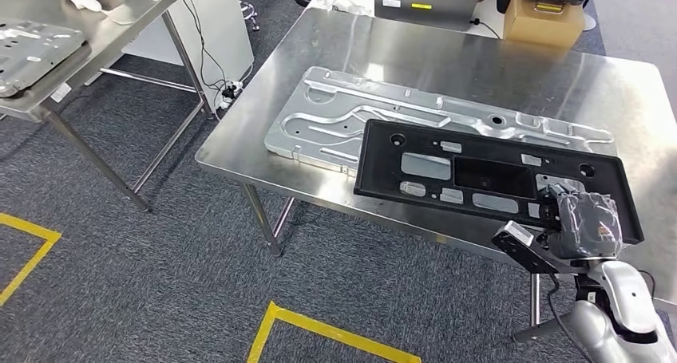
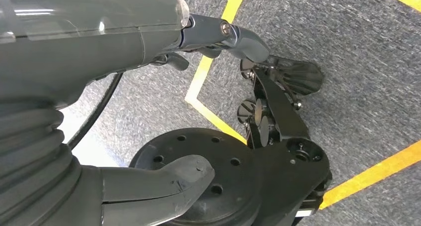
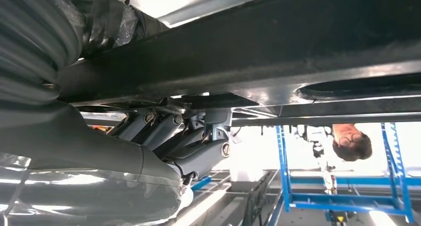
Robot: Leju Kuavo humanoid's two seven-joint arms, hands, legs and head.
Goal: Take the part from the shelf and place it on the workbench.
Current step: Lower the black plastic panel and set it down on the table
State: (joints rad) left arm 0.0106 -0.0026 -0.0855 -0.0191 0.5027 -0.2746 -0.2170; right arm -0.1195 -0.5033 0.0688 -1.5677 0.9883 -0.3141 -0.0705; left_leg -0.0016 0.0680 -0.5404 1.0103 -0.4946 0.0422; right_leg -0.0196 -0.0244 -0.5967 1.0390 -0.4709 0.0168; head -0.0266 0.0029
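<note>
Black part (image 1: 495, 179) gripped by right robot hand (image 1: 583, 223) over workbench (image 1: 447, 52); left robot hand (image 2: 149, 52) empty, fingers apart.

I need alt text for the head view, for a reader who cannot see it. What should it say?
The robot's right hand grips the near right corner of a black plastic panel, which lies partly over a silver stamped metal sheet on a steel workbench. A second steel table stands at the far left on grey carpet with yellow floor tape.
</note>
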